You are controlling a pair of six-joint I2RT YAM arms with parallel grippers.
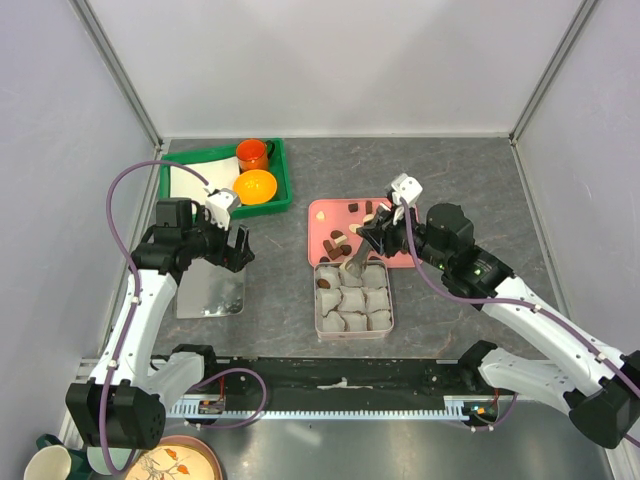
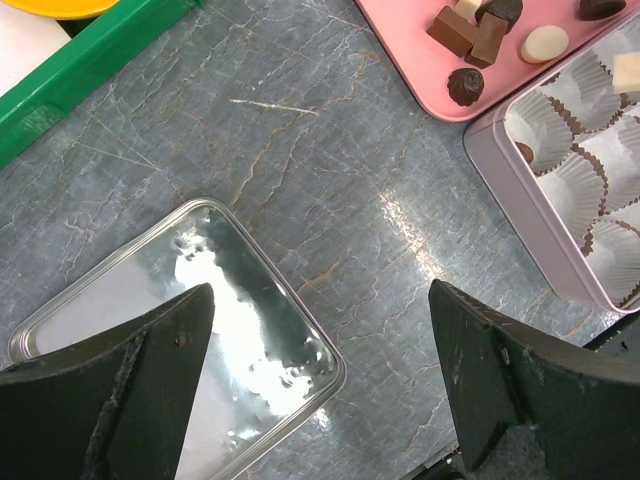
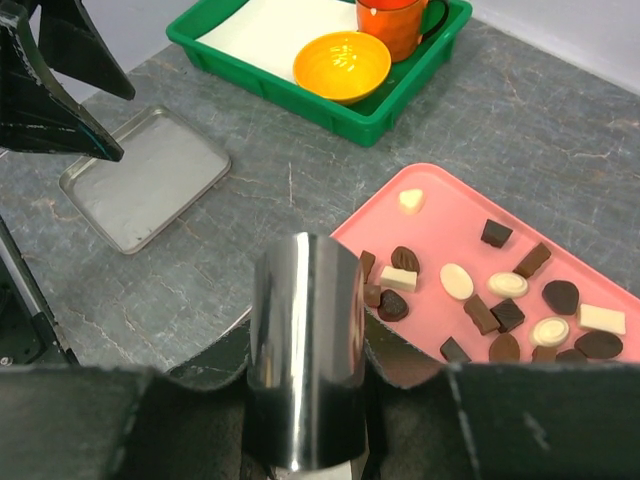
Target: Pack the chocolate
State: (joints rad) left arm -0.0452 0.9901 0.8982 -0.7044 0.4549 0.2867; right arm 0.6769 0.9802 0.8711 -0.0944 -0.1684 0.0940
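Several small chocolates, mostly dark brown with a few cream, lie on a pink tray. They also show in the right wrist view and the left wrist view. In front of the tray stands a square tin of grey paper cups, a few holding a piece. My right gripper is shut on shiny steel tongs, whose tips hang over the tin's far edge. My left gripper is open and empty above the silver lid.
A green tray at the back left holds an orange bowl, an orange mug and white paper. The flat silver lid lies left of the tin. A cup and a plate sit below the table's near edge.
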